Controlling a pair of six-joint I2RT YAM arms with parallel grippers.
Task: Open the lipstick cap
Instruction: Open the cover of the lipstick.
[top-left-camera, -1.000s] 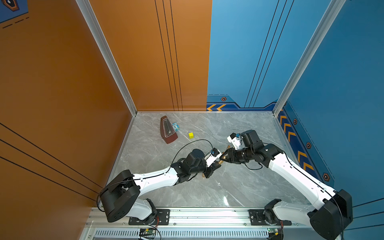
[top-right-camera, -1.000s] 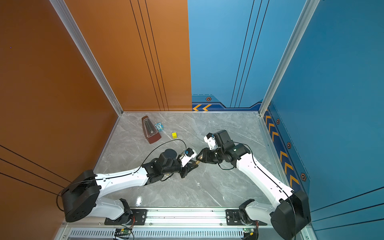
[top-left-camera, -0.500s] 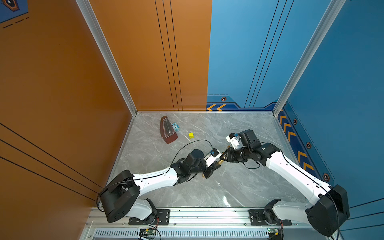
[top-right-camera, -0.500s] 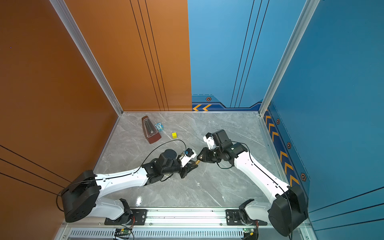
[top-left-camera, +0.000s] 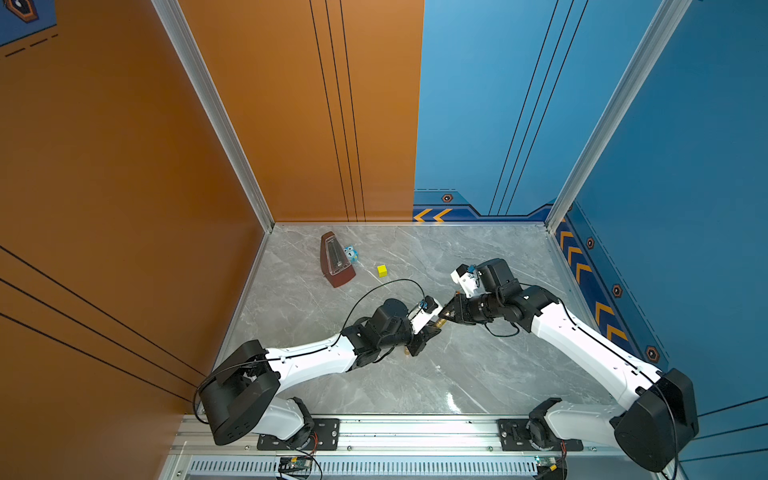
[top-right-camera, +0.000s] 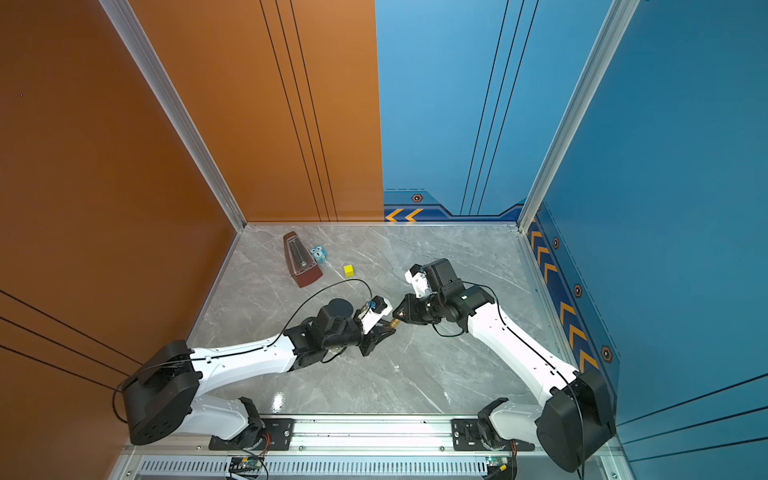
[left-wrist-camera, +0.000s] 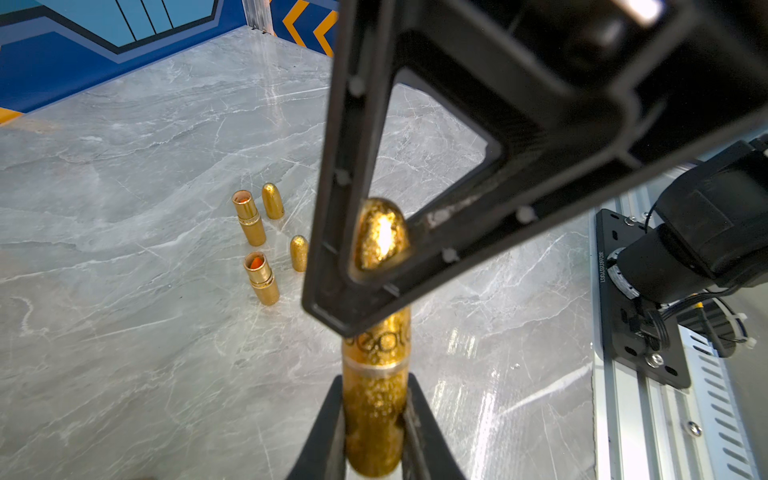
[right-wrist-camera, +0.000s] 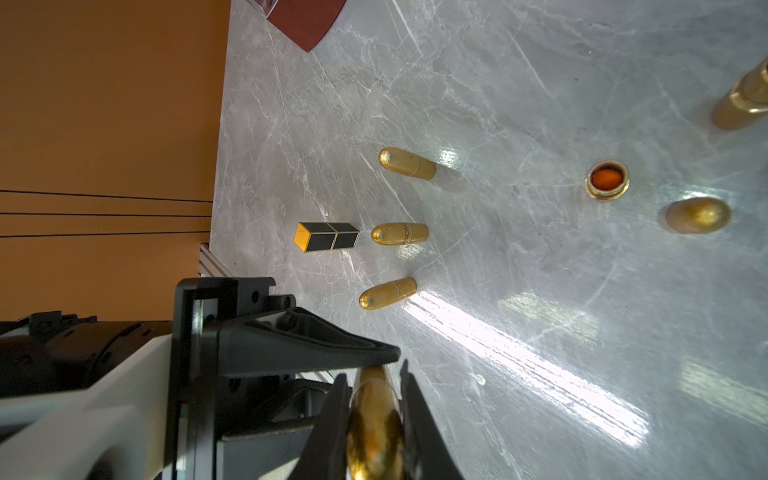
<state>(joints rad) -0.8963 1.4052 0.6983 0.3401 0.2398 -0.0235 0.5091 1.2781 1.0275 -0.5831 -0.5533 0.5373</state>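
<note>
Gold lipstick (left-wrist-camera: 376, 357) aloft over worktop (left-wrist-camera: 124, 332) | left pincer (left-wrist-camera: 374, 395) pinches base (left-wrist-camera: 374, 428), right pincer (right-wrist-camera: 374, 380) pinches cap (left-wrist-camera: 382, 237) | risk: pull askew and you may jam the cap; weak grip lets it drop

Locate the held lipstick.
Mid-table in a top view, the lipstick is held between both grippers: left gripper on its base, right gripper on its cap.
</note>
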